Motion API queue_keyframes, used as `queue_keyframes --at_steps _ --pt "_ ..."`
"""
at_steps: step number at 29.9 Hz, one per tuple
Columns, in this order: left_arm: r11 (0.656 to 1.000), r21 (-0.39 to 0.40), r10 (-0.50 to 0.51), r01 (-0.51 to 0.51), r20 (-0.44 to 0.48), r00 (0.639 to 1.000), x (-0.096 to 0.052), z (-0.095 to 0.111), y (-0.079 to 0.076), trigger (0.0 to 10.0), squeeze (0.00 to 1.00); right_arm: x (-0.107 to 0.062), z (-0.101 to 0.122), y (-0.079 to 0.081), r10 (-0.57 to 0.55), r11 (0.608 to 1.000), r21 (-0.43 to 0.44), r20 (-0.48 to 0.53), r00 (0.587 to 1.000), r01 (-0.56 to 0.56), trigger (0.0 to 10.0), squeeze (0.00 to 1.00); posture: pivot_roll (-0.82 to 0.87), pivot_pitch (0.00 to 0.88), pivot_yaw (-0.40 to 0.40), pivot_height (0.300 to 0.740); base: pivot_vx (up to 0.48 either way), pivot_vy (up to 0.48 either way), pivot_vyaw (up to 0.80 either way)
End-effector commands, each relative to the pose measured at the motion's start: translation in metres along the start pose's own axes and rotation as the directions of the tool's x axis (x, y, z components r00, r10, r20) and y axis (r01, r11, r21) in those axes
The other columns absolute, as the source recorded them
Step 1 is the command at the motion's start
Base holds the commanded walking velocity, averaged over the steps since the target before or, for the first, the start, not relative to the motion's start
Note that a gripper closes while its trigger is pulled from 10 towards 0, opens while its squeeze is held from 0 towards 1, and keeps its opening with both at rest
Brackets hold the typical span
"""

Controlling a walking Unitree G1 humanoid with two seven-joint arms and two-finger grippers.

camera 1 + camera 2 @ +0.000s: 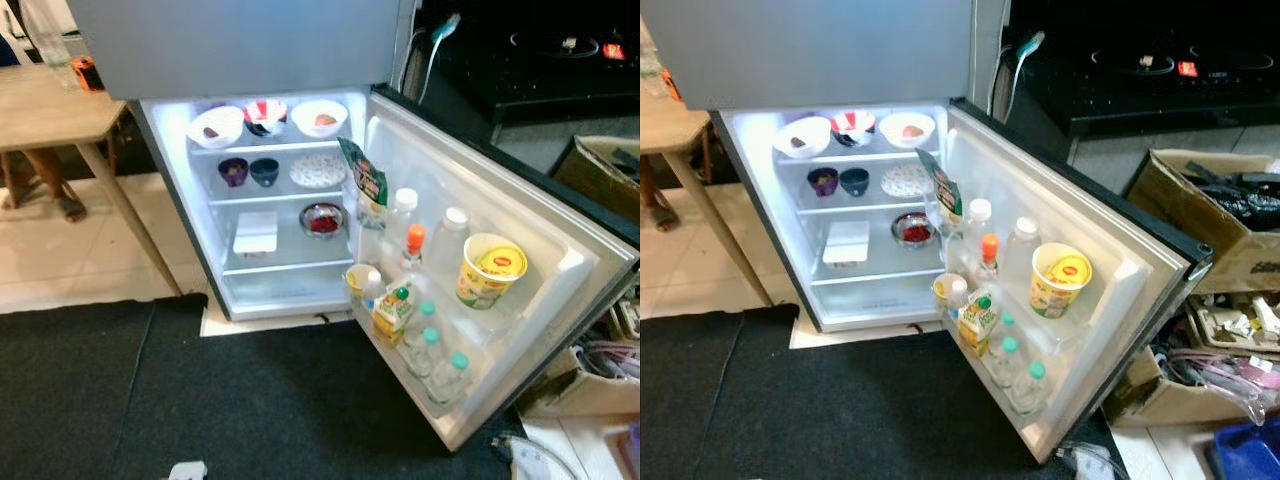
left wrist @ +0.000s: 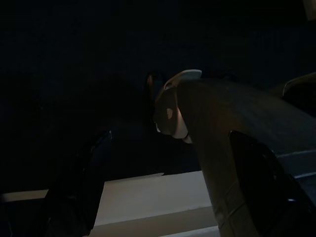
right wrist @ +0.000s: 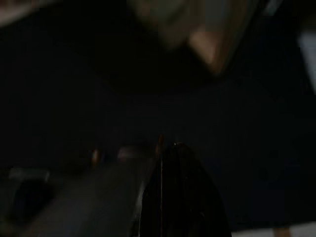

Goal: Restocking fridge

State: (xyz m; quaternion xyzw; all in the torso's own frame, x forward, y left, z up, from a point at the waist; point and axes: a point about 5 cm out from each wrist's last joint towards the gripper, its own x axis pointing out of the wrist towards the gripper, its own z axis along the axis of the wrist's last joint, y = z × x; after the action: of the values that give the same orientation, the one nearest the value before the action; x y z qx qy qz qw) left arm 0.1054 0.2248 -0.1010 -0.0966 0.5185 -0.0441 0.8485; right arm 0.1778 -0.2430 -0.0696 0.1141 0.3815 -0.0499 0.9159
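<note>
1. The fridge [image 1: 270, 200] stood open, its door [image 1: 1080, 290] swung to the robot's right; the yellow tub [image 1: 490, 270] sat in the door rack.
2. The right eye view showed cardboard boxes [image 1: 1210, 210] just beside the door's edge.
3. The dark mat [image 1: 200, 400] lay before the shelves.
4. Both wrist views were dark; I cannot tell either gripper's finger state.

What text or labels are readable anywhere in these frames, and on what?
None legible.
Yellow tub in fridge door: red oval logo, too blurred.
Green snack bag: print too small.
Juice carton: blurred.
Cardboard box at right: dark lettering, unreadable.
</note>
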Motion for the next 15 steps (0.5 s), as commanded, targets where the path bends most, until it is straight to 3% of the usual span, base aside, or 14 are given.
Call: queue_keyframes --at_steps 1,4,7,8,9,13,15 --pt "1.0 -0.008 -0.016 0.015 -0.038 0.999 -0.001 -0.011 -0.003 10.0 0.0 0.002 0.026 -0.01 -0.052 0.997 0.067 0.105 0.993 0.046 10.0 0.0 -0.07 0.068 0.006 0.74 0.0 0.0 0.0" --pt "1.0 -0.008 -0.015 0.015 -0.04 0.999 -0.001 -0.011 -0.003 10.0 0.0 0.002 0.07 -0.026 -0.137 0.985 0.135 0.242 0.961 0.107 10.0 0.0 -0.07 0.073 0.007 0.74 0.0 0.0 0.0" --pt "1.0 -0.008 -0.017 0.016 -0.041 0.999 -0.001 -0.011 -0.003 10.0 0.0 -0.001 0.093 -0.037 -0.196 0.976 0.155 0.3 0.933 0.155 10.0 0.0 -0.07 0.073 0.007 0.74 0.0 0.0 0.0" --pt "1.0 -0.009 -0.017 0.016 -0.041 0.999 -0.001 -0.012 -0.003 10.0 0.0 -0.003 0.1 -0.042 -0.225 0.97 0.163 0.314 0.922 0.181 4.0 0.0 -0.06 0.074 0.002 0.74 0.0 0.0 0.0" --pt "1.0 -0.011 -0.016 0.016 -0.041 0.999 -0.001 -0.012 -0.003 10.0 0.0 -0.006 0.106 -0.049 -0.26 0.962 0.171 0.325 0.909 0.214 0.0 0.0 -0.06 0.074 0.002 0.74 0.0 0.0 0.0" --pt "1.0 -0.015 -0.015 0.014 -0.041 0.999 -0.001 -0.013 -0.003 10.0 0.0 -0.014 0.105 -0.068 -0.378 0.925 0.158 0.297 0.877 0.346 0.0 0.0 -0.06 0.074 0.002 0.74 0.0 0.0 0.0" --pt "1.0 -0.016 -0.016 0.015 -0.044 0.999 -0.001 -0.014 -0.004 10.0 0.0 -0.021 0.096 -0.082 -0.464 0.885 0.16 0.249 0.85 0.437 0.0 0.0 -0.06 0.074 0.002 0.74 0.0 0.0 0.0"
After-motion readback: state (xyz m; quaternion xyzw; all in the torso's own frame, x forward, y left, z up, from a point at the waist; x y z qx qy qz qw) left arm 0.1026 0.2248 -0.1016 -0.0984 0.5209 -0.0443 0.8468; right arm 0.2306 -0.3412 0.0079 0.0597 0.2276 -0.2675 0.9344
